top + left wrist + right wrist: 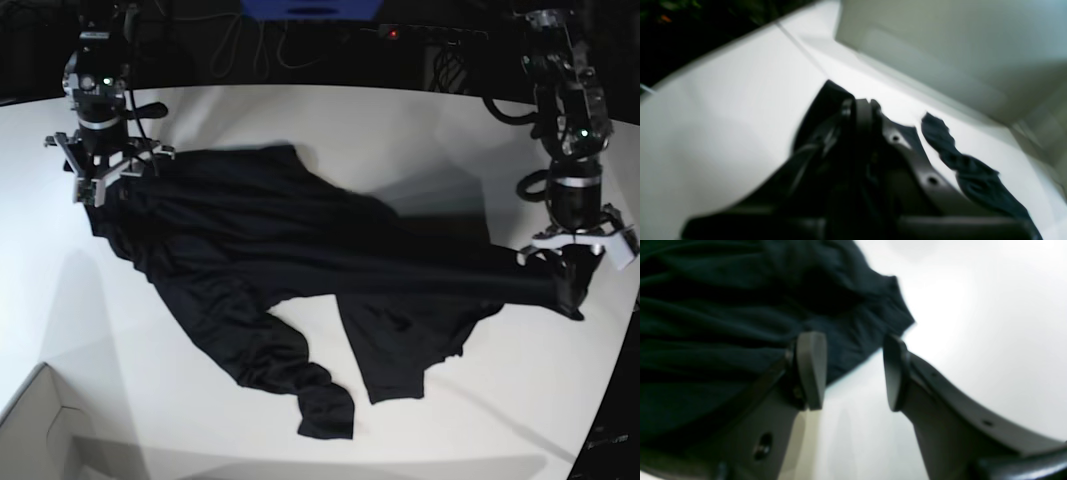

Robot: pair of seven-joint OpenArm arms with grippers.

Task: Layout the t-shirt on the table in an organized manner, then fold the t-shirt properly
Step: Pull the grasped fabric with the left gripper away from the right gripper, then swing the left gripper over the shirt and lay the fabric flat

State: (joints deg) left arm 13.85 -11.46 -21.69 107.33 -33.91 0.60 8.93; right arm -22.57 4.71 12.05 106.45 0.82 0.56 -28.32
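L wrist view: left gripper [863,106] is pinched tight, jaws together on black cloth of the t-shirt [977,176]. A twisted strand of it trails off toward 4 o'clock over the white table [723,116]. A pale surface fills the 1 o'clock area, well beyond the gripper. View is blurry.

R wrist view: right gripper [853,370] stands apart, pads wide, nothing between them. Bare table shows in the gap. The shirt's bunched edge lies at 10–11 o'clock, behind and around the left-hand pad [810,368]; can't tell if it touches.

Base view: shirt is spread diagonally across the table, still rumpled, w/ one sleeve-like lobe hanging toward 6 o'clock and a flap folded under near centre. Left gripper, at 3 o'clock, holds a corner stretched taut; right gripper, at 10 o'clock, sits over the opposite end w/o a grip.

Step in hand, as I judge it: layout, not folding yet. To do it well, the right gripper should get a corner or hem between its pads before any pull, then both arms draw apart evenly and low so cloth flattens, not lifts.

In the way: box corner at 7 o'clock and table's curved edge near left arm; cables at 12 o'clock are well apart.
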